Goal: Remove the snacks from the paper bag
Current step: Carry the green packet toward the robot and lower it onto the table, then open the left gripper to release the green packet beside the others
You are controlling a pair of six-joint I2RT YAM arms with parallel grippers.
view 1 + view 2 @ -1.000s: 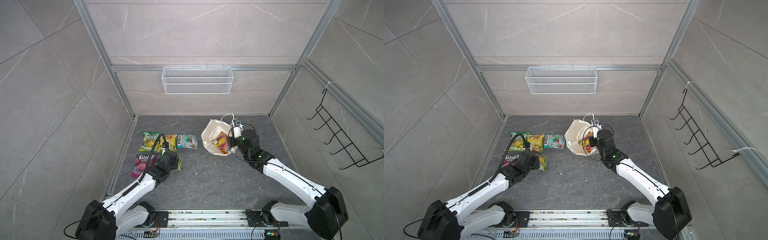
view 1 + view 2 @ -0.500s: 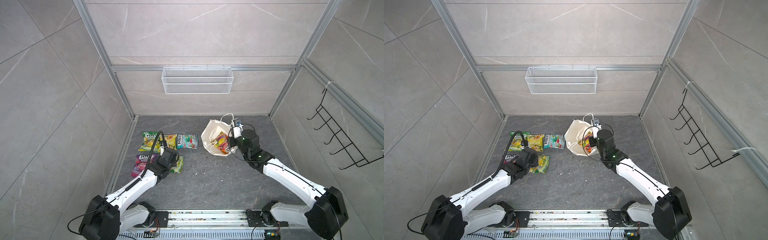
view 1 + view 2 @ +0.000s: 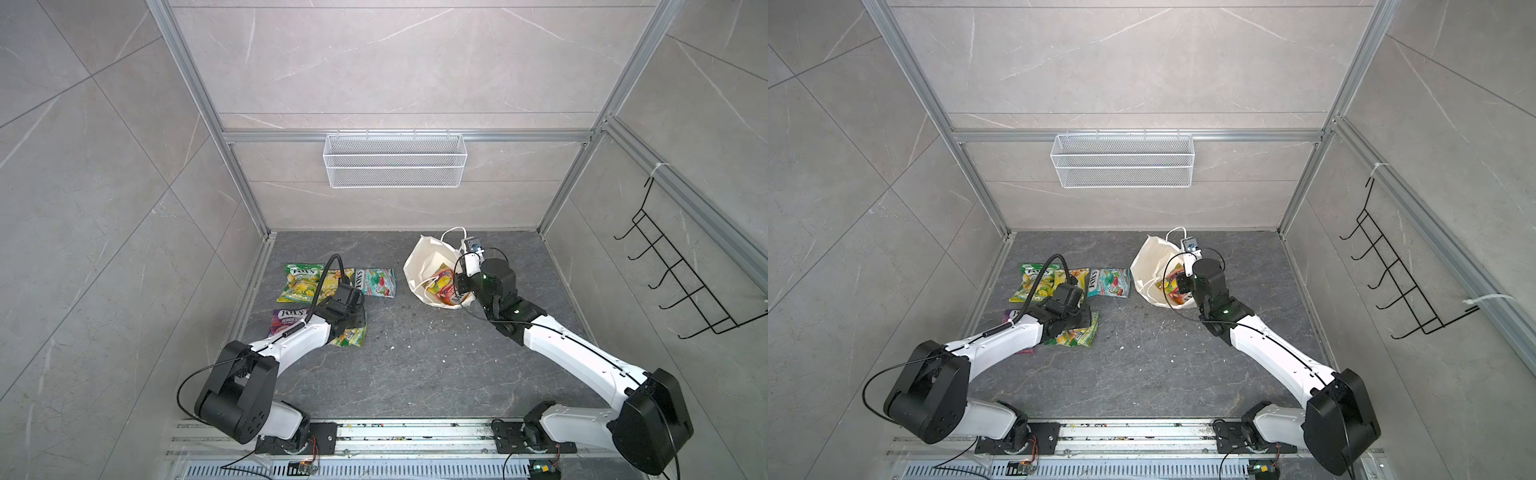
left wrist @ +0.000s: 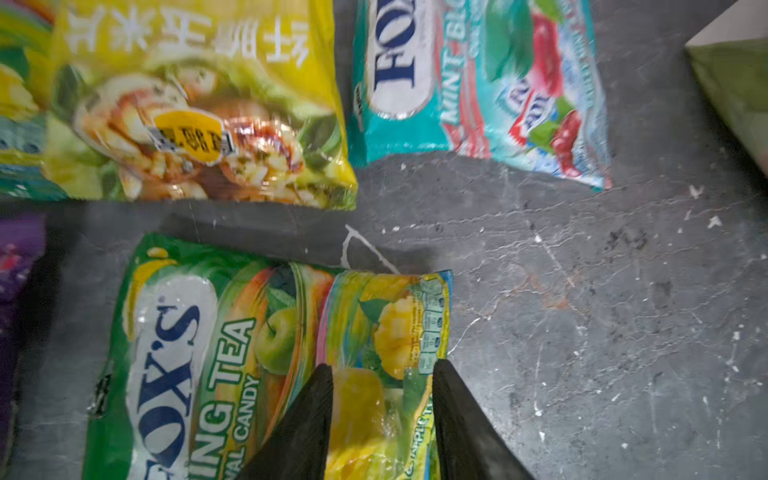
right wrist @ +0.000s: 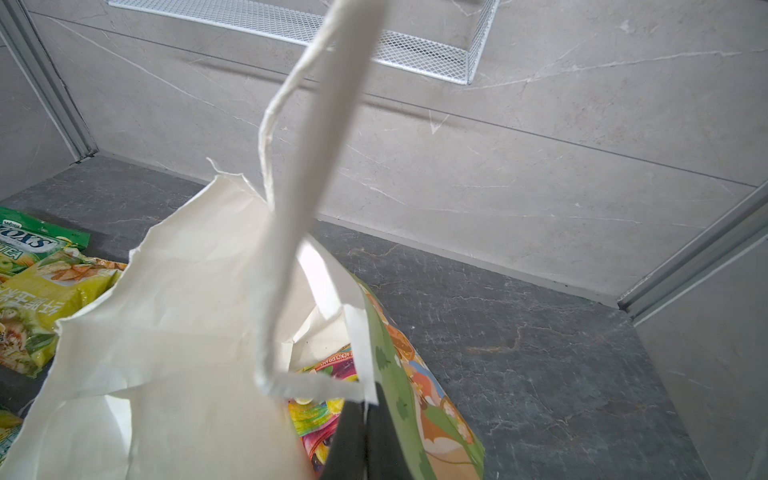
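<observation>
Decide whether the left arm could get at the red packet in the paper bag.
Probably yes: the right gripper holds the paper bag open, the red packet lies exposed, and the left gripper is empty.

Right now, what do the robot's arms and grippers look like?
Both arms, the left arm and the right arm, have smooth white shells with chunky black round joints. Thin black cables loop alongside them. The left gripper and right gripper end in two dark, tapering wedge fingers.

The dark grey floor (image 3: 415, 374) bears five loose snack packets (image 3: 377, 282) and the paper bag (image 3: 424, 259).
</observation>
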